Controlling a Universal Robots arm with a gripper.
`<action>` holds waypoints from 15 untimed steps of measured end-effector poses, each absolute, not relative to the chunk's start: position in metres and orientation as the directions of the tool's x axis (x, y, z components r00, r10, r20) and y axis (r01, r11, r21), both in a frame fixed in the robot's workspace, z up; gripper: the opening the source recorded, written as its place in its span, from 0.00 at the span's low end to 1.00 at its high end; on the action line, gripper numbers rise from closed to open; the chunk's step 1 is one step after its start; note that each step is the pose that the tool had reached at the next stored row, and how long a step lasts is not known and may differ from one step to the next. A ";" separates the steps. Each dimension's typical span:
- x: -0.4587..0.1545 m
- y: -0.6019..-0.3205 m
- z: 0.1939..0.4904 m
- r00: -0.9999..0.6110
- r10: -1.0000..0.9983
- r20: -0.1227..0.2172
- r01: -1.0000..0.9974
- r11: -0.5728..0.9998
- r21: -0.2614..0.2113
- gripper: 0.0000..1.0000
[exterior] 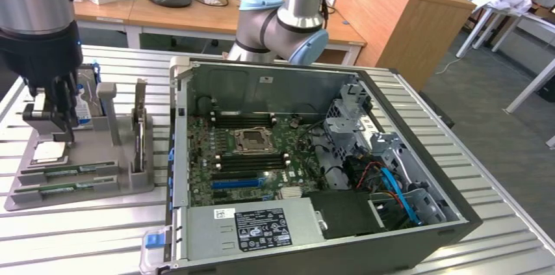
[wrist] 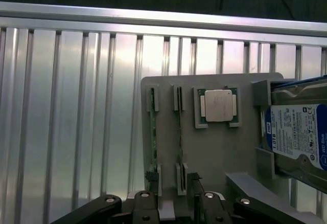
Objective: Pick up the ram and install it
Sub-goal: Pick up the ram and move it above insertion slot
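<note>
Two green ram sticks stand on edge in slots of a grey holder: one ram by the holder's edge, the other ram beside it. In the exterior view they show as ram and ram at the holder's front. My gripper hangs over the holder. In the wrist view my gripper is open, its dark fingers standing either side of the inner stick's end, with nothing held.
A square silvery processor and a hard drive share the holder. To the exterior view's right lies the open computer case, its motherboard showing dark memory slots. Everything rests on a slatted metal table.
</note>
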State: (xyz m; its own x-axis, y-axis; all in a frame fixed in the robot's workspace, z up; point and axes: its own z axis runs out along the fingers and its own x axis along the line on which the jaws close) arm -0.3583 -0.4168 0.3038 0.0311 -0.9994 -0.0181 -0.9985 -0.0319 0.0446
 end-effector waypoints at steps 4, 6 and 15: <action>-0.358 -0.417 0.301 0.031 -0.999 -0.018 -0.998 -0.032 0.045 0.36; -0.358 -0.417 0.299 0.031 -0.999 -0.018 -0.998 -0.032 0.045 0.36; -0.357 -0.417 0.293 0.031 -0.999 -0.018 -0.998 -0.032 0.045 0.36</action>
State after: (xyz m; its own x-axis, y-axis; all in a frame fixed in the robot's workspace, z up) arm -0.3565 -0.4168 0.2929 0.0314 -0.9993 -0.0181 -0.9985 -0.0322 0.0446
